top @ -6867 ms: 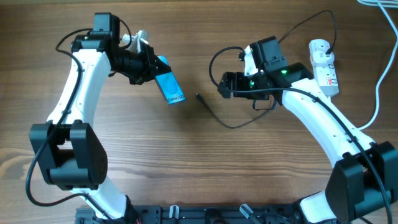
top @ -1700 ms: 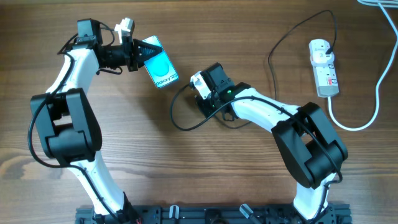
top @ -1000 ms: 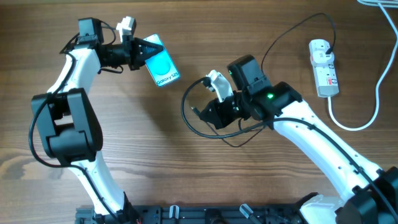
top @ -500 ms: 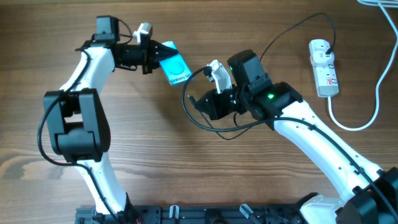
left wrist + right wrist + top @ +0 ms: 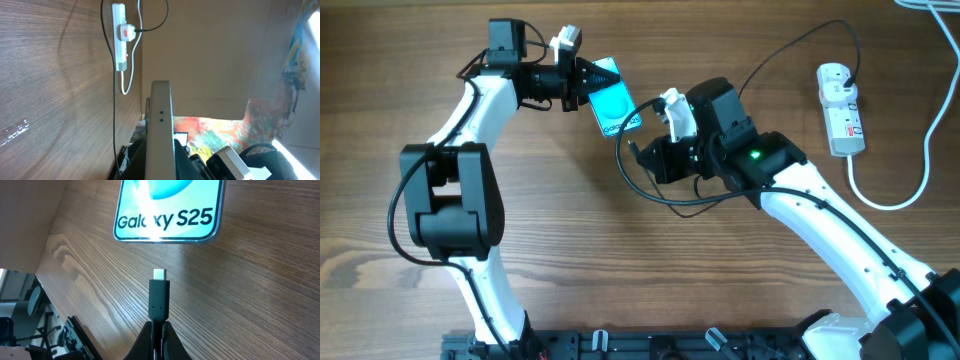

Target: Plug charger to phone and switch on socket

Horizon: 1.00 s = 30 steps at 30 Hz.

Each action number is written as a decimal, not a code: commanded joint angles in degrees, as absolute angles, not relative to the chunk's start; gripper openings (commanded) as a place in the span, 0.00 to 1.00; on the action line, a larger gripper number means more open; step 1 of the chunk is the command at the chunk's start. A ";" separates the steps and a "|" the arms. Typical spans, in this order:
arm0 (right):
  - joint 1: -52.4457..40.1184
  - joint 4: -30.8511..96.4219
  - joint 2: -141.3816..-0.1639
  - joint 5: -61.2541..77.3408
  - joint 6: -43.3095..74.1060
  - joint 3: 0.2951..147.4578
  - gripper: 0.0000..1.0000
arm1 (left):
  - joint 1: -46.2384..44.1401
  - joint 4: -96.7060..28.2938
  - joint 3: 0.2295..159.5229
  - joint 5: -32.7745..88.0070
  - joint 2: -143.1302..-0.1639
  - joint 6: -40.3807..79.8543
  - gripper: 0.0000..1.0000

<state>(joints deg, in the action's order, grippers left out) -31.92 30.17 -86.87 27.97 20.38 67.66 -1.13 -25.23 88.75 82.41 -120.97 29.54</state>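
Not plugged in yet: the left end effector (image 5: pixel 590 82) grips the phone (image 5: pixel 617 108) far centre, the right end effector (image 5: pixel 159 336) pinches the charger (image 5: pixel 159 300) just short of its port, and the far-right socket (image 5: pixel 841 108) needs switching after.

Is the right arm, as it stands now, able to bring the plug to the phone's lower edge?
Probably yes. The plug, held by the right gripper, points straight at the phone, and only bare table shows between them. The left gripper holds the phone at its far end.
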 commanded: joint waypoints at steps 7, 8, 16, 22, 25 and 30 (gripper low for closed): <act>-31.86 29.54 -85.93 26.94 20.73 67.55 0.04 | -1.85 -26.76 89.03 85.45 -121.08 30.50 0.04; -31.86 29.52 -85.93 26.92 20.69 67.53 0.04 | -1.89 -26.76 89.03 85.45 -121.08 30.50 0.04; -31.86 27.16 -85.93 25.93 20.99 67.53 0.04 | -2.31 -26.76 89.03 84.62 -121.08 30.50 0.04; -31.92 27.55 -85.93 25.47 20.99 67.53 0.04 | -2.31 -26.74 89.03 84.60 -121.08 30.50 0.04; -31.92 27.77 -85.93 26.48 21.02 67.53 0.04 | -2.31 -26.72 89.03 84.58 -121.08 30.48 0.04; -31.92 28.16 -85.93 26.96 20.99 67.53 0.04 | -2.31 -26.61 89.03 84.09 -121.08 30.50 0.04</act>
